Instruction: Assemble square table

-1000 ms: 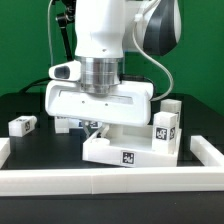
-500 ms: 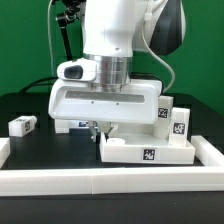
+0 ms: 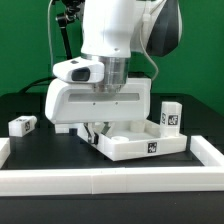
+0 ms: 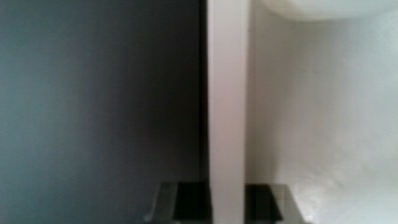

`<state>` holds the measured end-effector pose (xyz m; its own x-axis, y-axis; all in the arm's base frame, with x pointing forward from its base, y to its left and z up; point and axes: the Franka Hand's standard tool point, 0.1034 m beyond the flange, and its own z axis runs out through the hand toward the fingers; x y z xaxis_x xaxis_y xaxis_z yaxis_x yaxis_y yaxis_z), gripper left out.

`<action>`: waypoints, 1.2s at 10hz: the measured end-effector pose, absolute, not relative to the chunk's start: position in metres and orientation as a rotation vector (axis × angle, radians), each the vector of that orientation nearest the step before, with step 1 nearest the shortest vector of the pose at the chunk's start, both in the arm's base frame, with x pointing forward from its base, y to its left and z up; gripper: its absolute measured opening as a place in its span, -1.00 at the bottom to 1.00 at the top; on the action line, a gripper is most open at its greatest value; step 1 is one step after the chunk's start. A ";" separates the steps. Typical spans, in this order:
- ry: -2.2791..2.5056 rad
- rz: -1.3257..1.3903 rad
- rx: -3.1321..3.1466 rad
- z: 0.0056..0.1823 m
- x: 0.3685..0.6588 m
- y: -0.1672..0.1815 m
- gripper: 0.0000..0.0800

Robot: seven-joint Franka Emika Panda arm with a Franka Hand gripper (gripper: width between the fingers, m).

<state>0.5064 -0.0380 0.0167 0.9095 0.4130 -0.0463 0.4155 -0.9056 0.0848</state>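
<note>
The white square tabletop (image 3: 138, 144) lies rimmed side up near the front wall, turned so that one corner points forward. My gripper (image 3: 96, 129) is shut on its rim at the exterior view's left. In the wrist view the rim wall (image 4: 226, 90) runs straight between my dark fingers (image 4: 187, 201), with the tabletop's inner face (image 4: 329, 120) to one side. A white leg (image 3: 171, 114) with a tag stands upright at the tabletop's far right corner. Another leg (image 3: 22, 125) lies loose on the black table at the exterior view's left.
The long white border wall (image 3: 110, 181) runs along the front and turns back at the exterior view's right (image 3: 210, 150). The black table surface (image 3: 40, 145) shows between the loose leg and the tabletop.
My hand has turned and pulled the tabletop round: it slid toward the exterior view's right, then swung so a corner faces forward. The upright leg moved with it. The loose leg stayed put.
</note>
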 end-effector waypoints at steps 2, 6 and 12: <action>0.817 -0.058 2.929 0.017 0.507 -0.039 -0.85; 0.925 -0.034 2.895 0.020 0.531 -0.015 -0.85; 1.175 -0.059 2.787 0.019 0.532 -0.020 -0.85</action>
<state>0.5320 -0.0202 0.0193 0.6985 0.7110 -0.0811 0.7155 -0.6925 0.0918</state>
